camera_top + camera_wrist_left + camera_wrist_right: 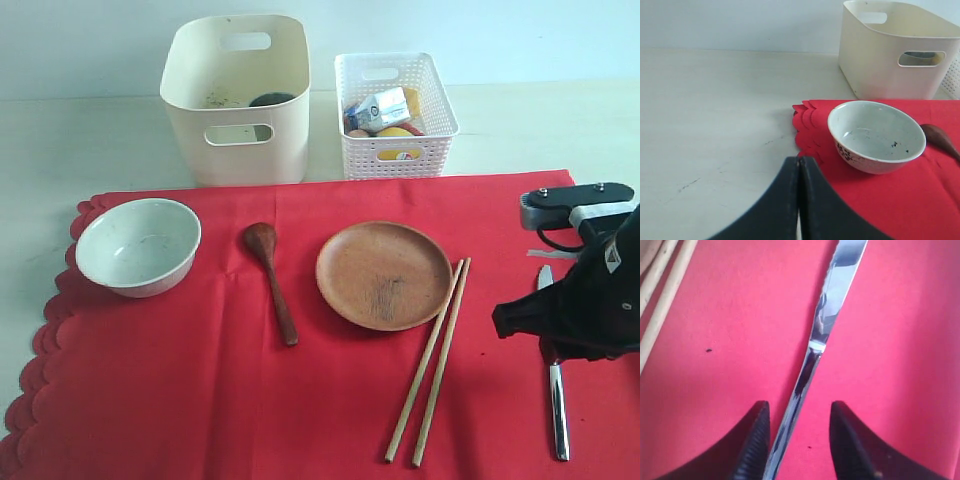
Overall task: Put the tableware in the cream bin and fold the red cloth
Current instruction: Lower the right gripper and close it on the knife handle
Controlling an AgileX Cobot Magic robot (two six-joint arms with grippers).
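The red cloth [200, 380] lies flat with its scalloped edge at the left. On it sit a pale bowl [138, 245], a dark wooden spoon [272, 280], a round wooden plate [384, 274], wooden chopsticks [432, 365] and a silver knife [558, 410]. The cream bin [240, 150] stands behind the cloth, with a dark round thing showing inside. My right gripper [800, 407] is open low over the cloth, its jaws on either side of the knife [832, 295] handle. My left gripper [800, 160] is shut and empty, near the cloth's scalloped corner, short of the bowl [875, 135].
A white lattice basket [396, 115] with a milk carton and other food stands right of the cream bin. The right arm [585, 290] hides part of the knife. Bare pale tabletop [715, 125] stretches left of the cloth.
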